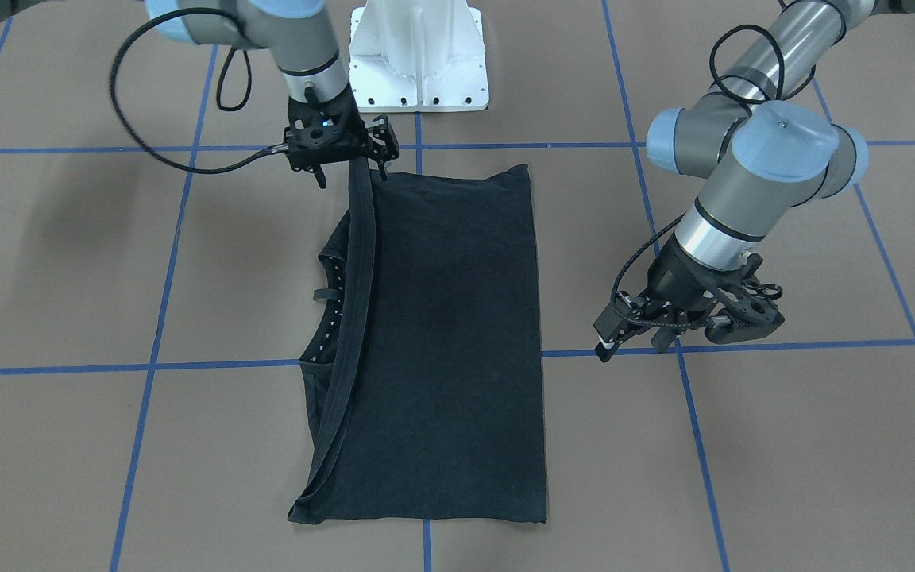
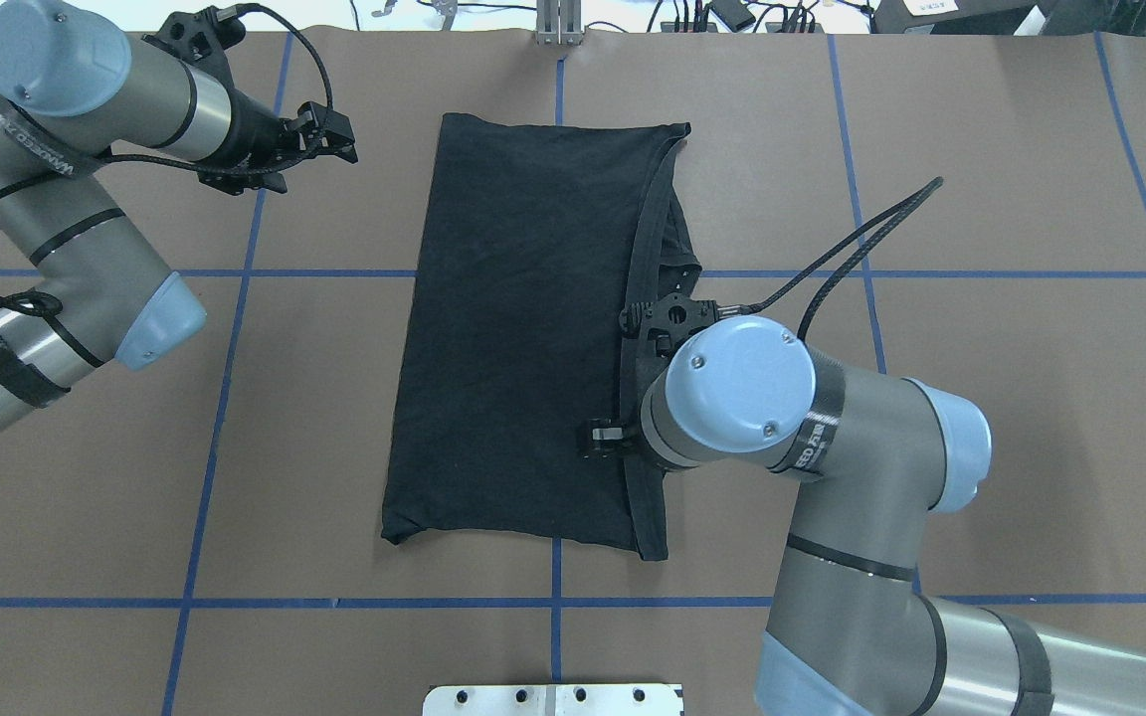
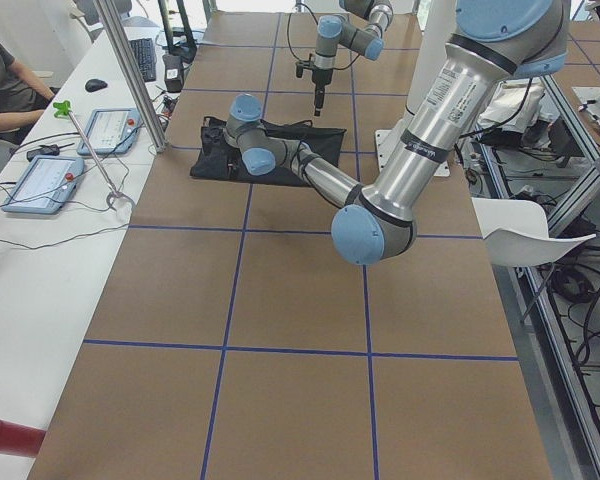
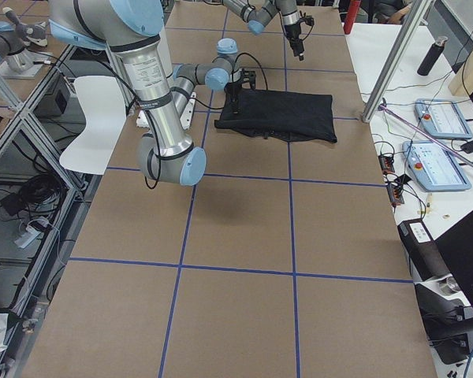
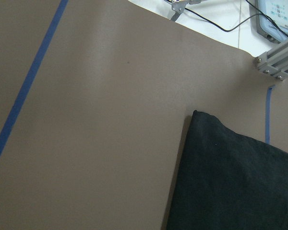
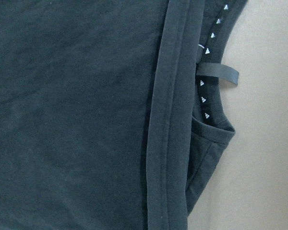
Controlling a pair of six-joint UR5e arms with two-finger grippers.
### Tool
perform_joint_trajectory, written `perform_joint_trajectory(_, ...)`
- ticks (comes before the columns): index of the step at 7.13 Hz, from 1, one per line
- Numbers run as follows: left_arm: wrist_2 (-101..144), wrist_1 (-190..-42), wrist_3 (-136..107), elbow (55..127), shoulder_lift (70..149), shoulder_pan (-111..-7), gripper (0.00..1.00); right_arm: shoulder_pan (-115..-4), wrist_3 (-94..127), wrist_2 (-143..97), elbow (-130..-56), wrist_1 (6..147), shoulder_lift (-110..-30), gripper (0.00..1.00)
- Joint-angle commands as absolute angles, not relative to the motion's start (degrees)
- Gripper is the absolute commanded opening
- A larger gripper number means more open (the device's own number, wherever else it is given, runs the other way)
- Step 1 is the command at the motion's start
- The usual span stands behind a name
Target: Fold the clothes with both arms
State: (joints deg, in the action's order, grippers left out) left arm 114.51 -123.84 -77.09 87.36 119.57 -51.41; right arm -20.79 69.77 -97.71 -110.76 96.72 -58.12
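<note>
While the black T-shirt point(image 1: 449, 334) lies folded lengthwise into a long rectangle at the middle of the brown table point(image 1: 743, 477), plain side up, the right gripper point(image 1: 362, 159) stands at its end nearest the white pedestal point(image 1: 418, 56). Its fingers are open above the hem band point(image 1: 358, 278), and the folded-over edge stands as a ridge along the robot's right side of the garment. Beside that ridge the neck opening point(image 6: 209, 76) peeks out, edged with a tape of small white triangles and carrying a short hanging loop point(image 6: 221, 74) (the right wrist camera shows both plainly).

Off the shirt's other long side, the left gripper point(image 2: 334, 134) hangs over bare table, apart from the cloth and close to its far corner. Its fingers seem parted in the overhead view, and nothing sits between them. The left wrist camera looks down on that corner of the shirt lying flat on the brown surface.

Blue tape lines point(image 1: 743, 347) cross the table in a grid, one of them passing under the shirt. At the far side bench a seated person point(image 3: 5, 80) shows in the left side view.
</note>
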Motion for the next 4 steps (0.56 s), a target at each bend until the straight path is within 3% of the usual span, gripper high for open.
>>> perform_joint_trajectory(1,114.96,-123.84,-76.99,89.9,117.35,-51.33,0.99,-16.19,63.66,-92.3,-109.87,102.72,-56.87,1.0)
perform_joint_trajectory(4,115.05,-123.84,-76.99,90.26,117.16,-51.33,1.0,-14.94,61.98,-91.58,-103.47,102.83,-53.36,1.0)
